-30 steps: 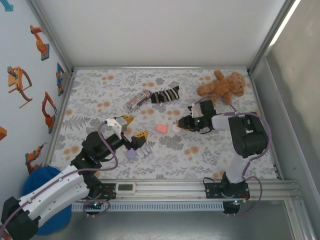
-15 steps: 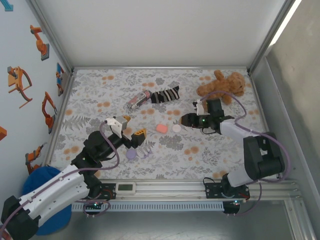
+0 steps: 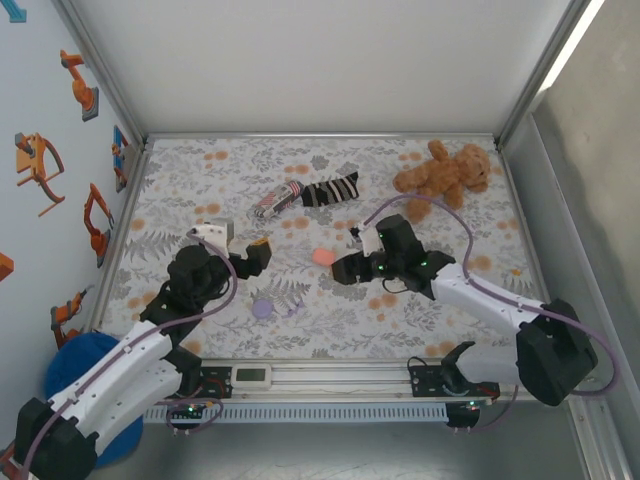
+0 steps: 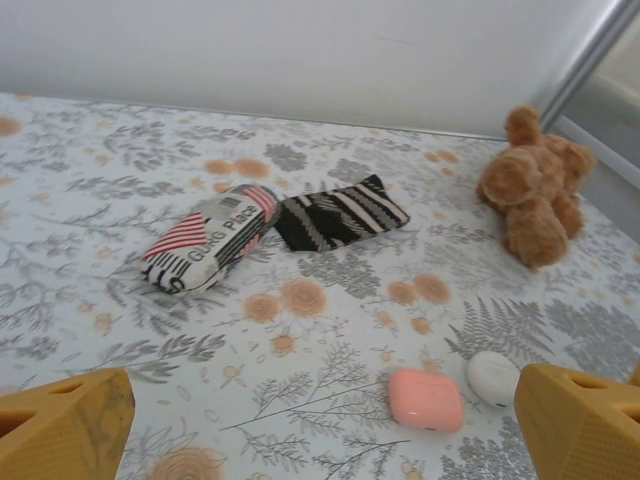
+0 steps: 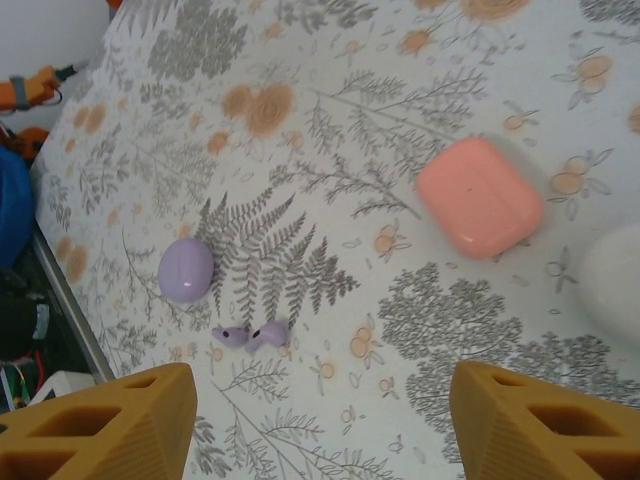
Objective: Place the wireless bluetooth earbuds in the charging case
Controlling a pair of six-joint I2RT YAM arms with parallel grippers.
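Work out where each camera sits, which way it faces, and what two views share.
Top external: above and behind the bases, looking down at the table; left arm and right arm show.
Left wrist: raised, facing the back wall past the teddy bear; open left pincer frames it.
Right wrist: looking down on purple earbuds; open right pincer frames it.
Shared: both wrist views hold the pink case and white case.
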